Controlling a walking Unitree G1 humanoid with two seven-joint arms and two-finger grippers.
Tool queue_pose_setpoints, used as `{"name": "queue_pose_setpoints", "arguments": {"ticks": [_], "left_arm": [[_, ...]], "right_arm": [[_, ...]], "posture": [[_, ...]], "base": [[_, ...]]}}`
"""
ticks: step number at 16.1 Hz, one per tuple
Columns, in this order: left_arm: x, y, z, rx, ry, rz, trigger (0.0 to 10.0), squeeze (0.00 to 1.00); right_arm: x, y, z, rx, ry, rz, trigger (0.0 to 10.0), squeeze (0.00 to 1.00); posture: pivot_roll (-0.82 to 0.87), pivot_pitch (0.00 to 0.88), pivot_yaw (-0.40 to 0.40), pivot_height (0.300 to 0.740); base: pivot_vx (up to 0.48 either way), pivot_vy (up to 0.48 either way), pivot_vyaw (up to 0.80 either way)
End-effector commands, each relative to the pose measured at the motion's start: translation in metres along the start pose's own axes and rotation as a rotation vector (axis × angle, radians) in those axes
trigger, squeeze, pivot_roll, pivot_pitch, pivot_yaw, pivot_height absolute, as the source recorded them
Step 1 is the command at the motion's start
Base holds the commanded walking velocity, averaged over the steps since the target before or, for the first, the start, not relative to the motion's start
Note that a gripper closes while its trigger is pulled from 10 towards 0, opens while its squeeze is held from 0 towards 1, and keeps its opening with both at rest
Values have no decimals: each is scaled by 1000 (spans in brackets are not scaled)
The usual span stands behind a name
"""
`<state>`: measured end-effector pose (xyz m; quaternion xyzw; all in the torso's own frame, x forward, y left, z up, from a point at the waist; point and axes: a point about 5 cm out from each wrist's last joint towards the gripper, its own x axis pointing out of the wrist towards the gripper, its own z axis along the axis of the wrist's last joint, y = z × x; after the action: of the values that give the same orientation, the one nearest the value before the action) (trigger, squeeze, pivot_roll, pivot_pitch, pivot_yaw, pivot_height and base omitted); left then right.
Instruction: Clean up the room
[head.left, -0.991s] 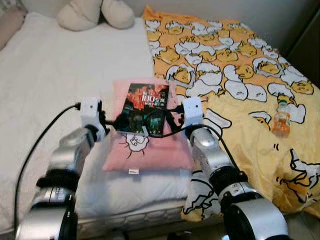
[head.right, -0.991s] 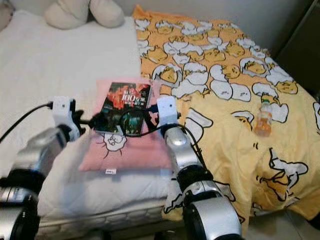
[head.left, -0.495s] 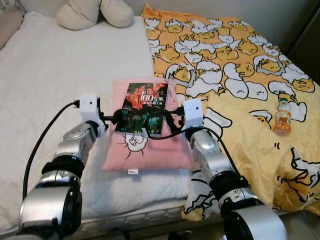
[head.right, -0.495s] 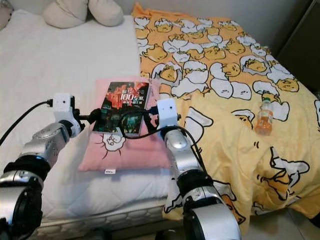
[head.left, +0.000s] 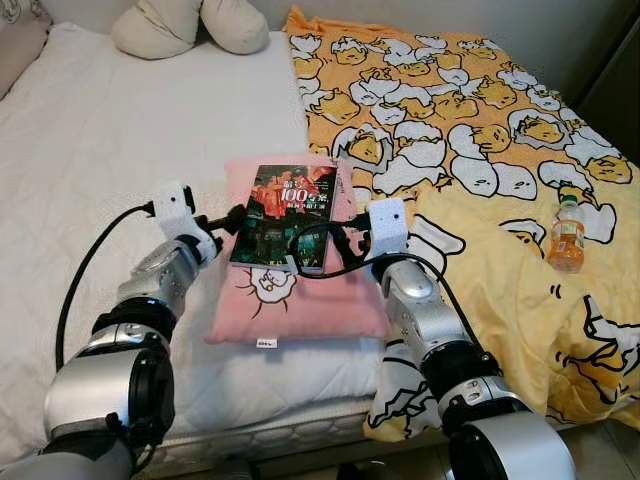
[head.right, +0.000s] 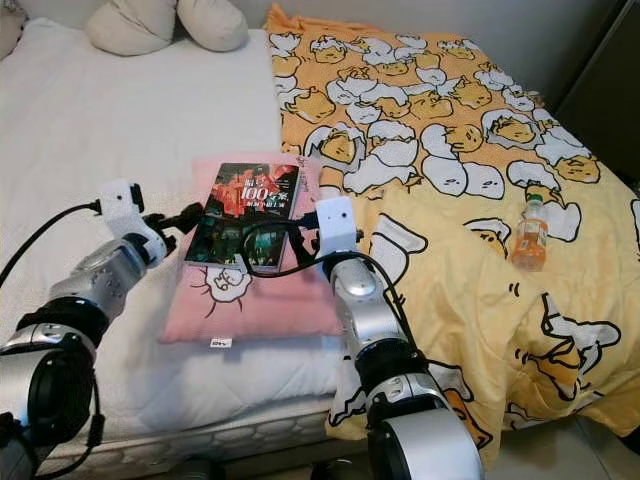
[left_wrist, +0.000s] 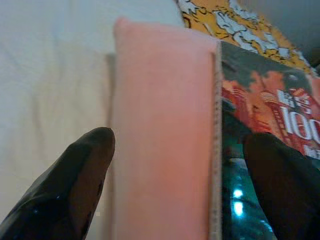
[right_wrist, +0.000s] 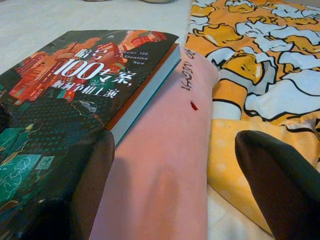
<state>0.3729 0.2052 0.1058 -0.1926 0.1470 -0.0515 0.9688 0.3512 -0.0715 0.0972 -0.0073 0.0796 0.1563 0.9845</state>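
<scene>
On the flat pink fabric pillow (head.left: 300, 285) lies the dark glossy-covered paperback book (head.left: 283, 217) | left gripper (head.left: 232, 220) jaws spread astride its spine edge | right gripper (head.left: 335, 240) jaws spread at the opposite edge, likely bracketing it for a two-sided lift.

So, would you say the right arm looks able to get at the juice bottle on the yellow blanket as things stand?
Probably not without moving. The right gripper is open at the book on the pink pillow, while the bottle lies well off to its right on the blanket. Nothing blocks the way.
</scene>
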Motion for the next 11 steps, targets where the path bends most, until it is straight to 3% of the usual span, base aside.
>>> {"name": "queue_pose_setpoints", "arguments": {"ticks": [1, 5, 8, 11], "left_arm": [[3, -8, 7, 17, -35, -31, 10000, 0], [5, -19, -7, -7, 7, -85, 10000, 0], [8, -31, -14, -73, 17, -127, 10000, 0], [10, -39, -21, -70, 41, -143, 10000, 0]], "right_arm": [[-2, -4, -1, 10, 7, -8, 10000, 0], [-2, -5, -3, 10, 18, -6, 10000, 0], [-2, -4, -3, 9, 20, -5, 10000, 0], [-3, -5, -3, 9, 22, -6, 10000, 0]], "posture": [[1, 43, -46, 732], [1, 43, -46, 732], [-4, 49, -43, 732], [-4, 49, -43, 732]], "base": [[0, 0, 0], [0, 0, 0], [0, 0, 0], [0, 0, 0]]}}
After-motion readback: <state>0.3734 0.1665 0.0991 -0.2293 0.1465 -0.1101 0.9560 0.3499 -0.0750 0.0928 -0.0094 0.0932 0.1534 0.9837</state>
